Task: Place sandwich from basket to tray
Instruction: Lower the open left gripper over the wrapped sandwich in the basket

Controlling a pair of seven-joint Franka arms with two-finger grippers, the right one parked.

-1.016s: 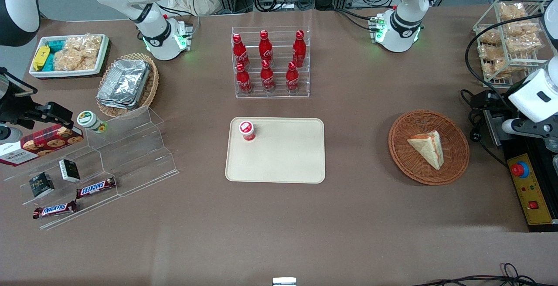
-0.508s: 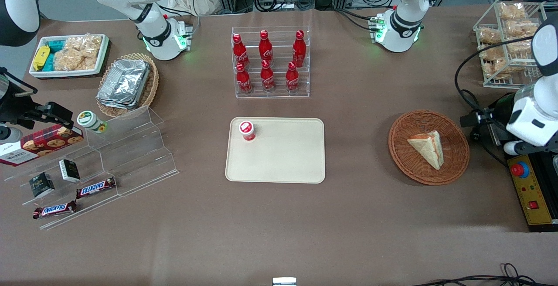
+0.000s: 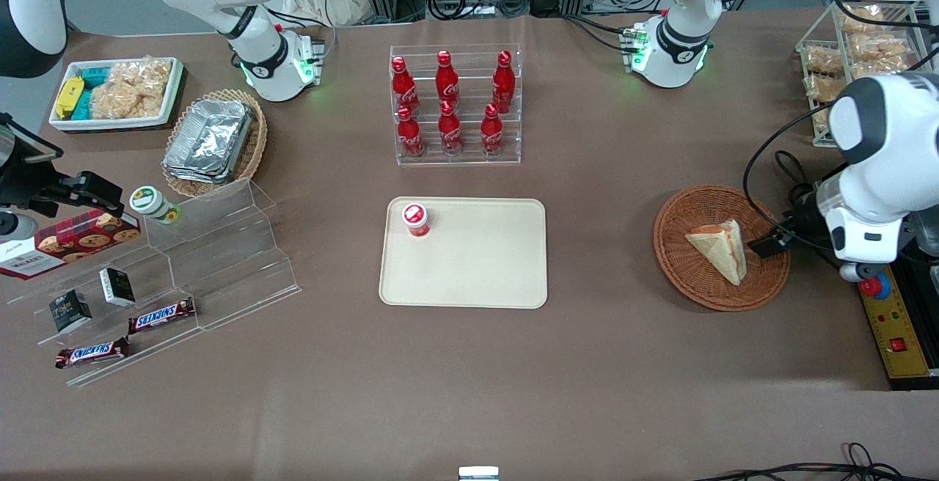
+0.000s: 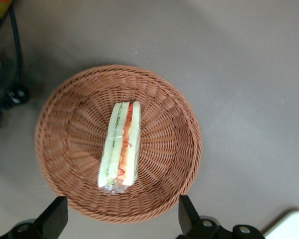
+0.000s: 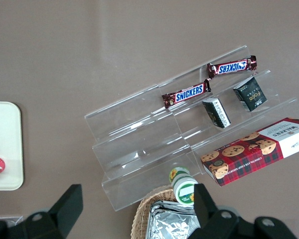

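Your left arm's end effector (image 4: pixel 122 219) hangs above the working arm's end of the tabletop (image 3: pixel 469 378) with its two fingers (image 4: pixel 55 219) spread wide and nothing between them. The round reddish-brown woven wicker basket (image 4: pixel 65 169) fills the wrist view between and just ahead of the fingertips. In that basket lies the triangular wedge sandwich of pale white bread (image 4: pixel 120 147), standing on its side so that the red and green filling edge faces up at the wrist camera. The relation your next move turns on is this: the sandwich's long axis runs away from the fingertips rather than across them, so the open fingers already straddle its narrow thickness, one bread face toward each finger. It sits a little off the midline between the fingers, nearer one of them, and clearly below them, not yet touched. In the front view the wrist (image 3: pixel 862 235) sits over the basket's edge on the side away from the tray, so you would likely need to come inward over the sandwich and then descend. The flat beige rectangular plastic tray (image 3: pixel 484 276) lies well apart toward the middle of the tabletop, carrying a small red-capped cup (image 3: pixel 415 218) near one corner.
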